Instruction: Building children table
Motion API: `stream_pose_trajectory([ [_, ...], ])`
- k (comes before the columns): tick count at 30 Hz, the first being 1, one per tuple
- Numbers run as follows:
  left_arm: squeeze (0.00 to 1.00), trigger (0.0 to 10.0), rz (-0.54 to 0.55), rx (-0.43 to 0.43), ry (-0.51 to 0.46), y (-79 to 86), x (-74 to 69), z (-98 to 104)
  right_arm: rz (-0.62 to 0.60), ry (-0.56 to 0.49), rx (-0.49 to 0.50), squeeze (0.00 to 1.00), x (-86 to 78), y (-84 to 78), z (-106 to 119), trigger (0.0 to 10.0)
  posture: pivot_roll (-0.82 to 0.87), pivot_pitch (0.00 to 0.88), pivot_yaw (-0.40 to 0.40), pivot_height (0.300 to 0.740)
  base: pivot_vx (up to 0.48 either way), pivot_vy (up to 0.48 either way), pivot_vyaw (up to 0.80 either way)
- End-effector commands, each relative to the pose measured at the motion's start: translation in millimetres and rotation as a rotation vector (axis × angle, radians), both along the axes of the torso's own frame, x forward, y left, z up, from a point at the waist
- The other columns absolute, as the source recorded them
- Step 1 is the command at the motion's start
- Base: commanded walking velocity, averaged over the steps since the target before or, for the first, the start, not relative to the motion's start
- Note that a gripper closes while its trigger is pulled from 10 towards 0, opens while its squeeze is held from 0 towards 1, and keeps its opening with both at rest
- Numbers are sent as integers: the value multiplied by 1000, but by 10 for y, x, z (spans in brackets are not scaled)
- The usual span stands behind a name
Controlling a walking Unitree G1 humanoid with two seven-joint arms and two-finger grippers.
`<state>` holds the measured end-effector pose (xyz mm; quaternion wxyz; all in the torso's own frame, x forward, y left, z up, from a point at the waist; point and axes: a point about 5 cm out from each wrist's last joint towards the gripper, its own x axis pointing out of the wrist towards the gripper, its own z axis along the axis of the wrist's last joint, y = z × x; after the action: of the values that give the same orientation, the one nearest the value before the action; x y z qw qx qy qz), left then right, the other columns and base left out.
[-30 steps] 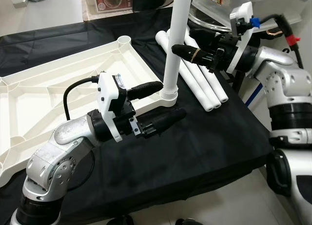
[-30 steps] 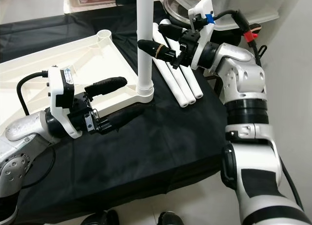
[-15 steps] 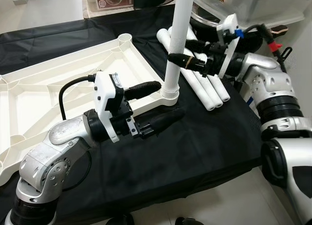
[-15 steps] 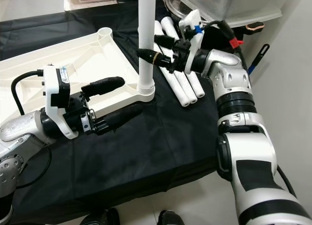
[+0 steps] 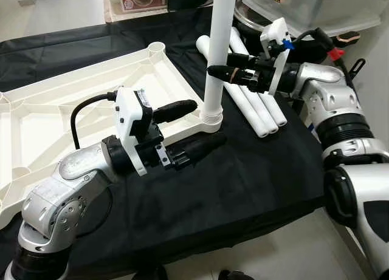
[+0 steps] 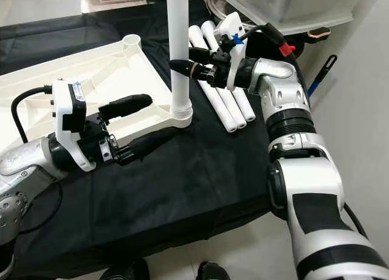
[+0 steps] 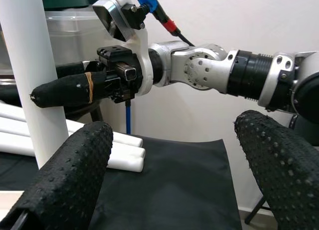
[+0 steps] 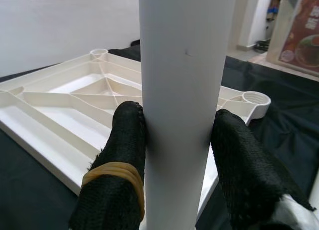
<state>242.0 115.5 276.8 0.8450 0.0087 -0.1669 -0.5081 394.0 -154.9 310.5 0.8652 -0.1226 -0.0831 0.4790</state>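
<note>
While a black cloth [image 5: 255,170] covers the work surface, a white upturned tabletop [image 5: 73,110] lies on it; at the tabletop's near corner socket a white table leg [image 5: 217,55] stands upright; beyond that corner, spare white legs [image 5: 255,104] lie side by side; the right gripper [image 8: 177,160] clamps the upright leg between both fingers; the left gripper [image 5: 194,128] holds its fingers spread, one above the tabletop's edge, one beside it, high above the table.
</note>
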Motion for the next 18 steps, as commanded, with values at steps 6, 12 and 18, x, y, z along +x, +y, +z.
stream_pose_trajectory([
  [6, 0, 10000, 51, -4, -15, 69, 28, 1, -222, 1, -26, 0, 70, 154, -103, 0, 6, 217, -30, 740, 0, 0, 0],
  [12, 0, 10000, 52, -10, -19, 59, 39, 2, -294, 66, 47, 0, 42, 405, -239, 0, -3, 211, -34, 740, 0, 0, 0],
  [18, 0, 10000, 48, -20, -21, 36, 38, -6, -435, 172, 169, 0, -18, 729, -435, 0, -8, 206, -47, 740, 0, 0, 0],
])
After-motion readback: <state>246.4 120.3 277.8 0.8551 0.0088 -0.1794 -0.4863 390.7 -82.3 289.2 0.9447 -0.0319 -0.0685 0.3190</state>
